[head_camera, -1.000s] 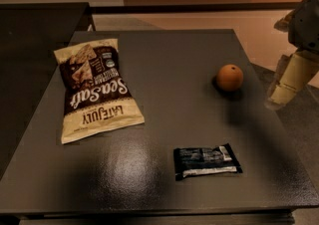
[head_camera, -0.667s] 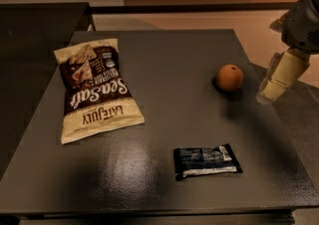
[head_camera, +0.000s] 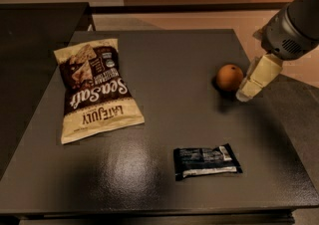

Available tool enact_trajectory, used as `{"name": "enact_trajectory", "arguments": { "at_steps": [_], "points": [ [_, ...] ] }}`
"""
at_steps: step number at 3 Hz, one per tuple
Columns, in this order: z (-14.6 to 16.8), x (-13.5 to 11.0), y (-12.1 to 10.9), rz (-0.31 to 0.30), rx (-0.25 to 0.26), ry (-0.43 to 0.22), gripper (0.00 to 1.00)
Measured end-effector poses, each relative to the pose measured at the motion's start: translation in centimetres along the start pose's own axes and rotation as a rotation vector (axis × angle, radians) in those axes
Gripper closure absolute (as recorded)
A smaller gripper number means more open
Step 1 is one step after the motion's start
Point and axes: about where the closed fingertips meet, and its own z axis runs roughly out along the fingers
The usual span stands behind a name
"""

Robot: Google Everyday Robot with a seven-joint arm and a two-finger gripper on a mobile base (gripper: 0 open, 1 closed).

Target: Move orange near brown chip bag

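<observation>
**Dark grey bench (head_camera: pixel 164 55) under the one camera view**

Dim, warm light falls on the flat, shiny dark grey bench, which fills most of the camera view. Behind it lies a strip of pale tan floor (head_camera: pixel 174 20). A second dark counter (head_camera: pixel 35 45) sits along its left side.

The small, smooth, round orange (head_camera: pixel 230 77) rests on the bench toward the right edge, with a dark shadow under it. Well apart from the orange, far to its left, lies the large cream and dark brown chip bag (head_camera: pixel 94 89). It is flat on the bench, with chip pictures at its far end and white "Sea Salt" lettering turned upside down. Nearer the camera than the orange and slightly to its left is a small flat black wrapper (head_camera: pixel 207 161) with pale print. It lies lengthwise across the bench, apart from both other things.

Just to the right of the orange hangs the cream-coloured pincer (head_camera: pixel 247 89). It slants down and leftward from the bulky grey arm (head_camera: pixel 294 25) that enters from the upper right corner. Its tip is still higher than the fruit, very close, though contact cannot be judged. The pincer is spread wide open, and it pinches nothing that shows.
</observation>
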Motion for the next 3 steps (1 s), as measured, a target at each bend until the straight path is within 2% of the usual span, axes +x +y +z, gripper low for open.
{"name": "enact_trajectory", "arguments": {
  "at_steps": [3],
  "points": [
    [6.0, 0.6, -1.0, 0.08, -0.059, -0.034, 0.0]
  ]
}}
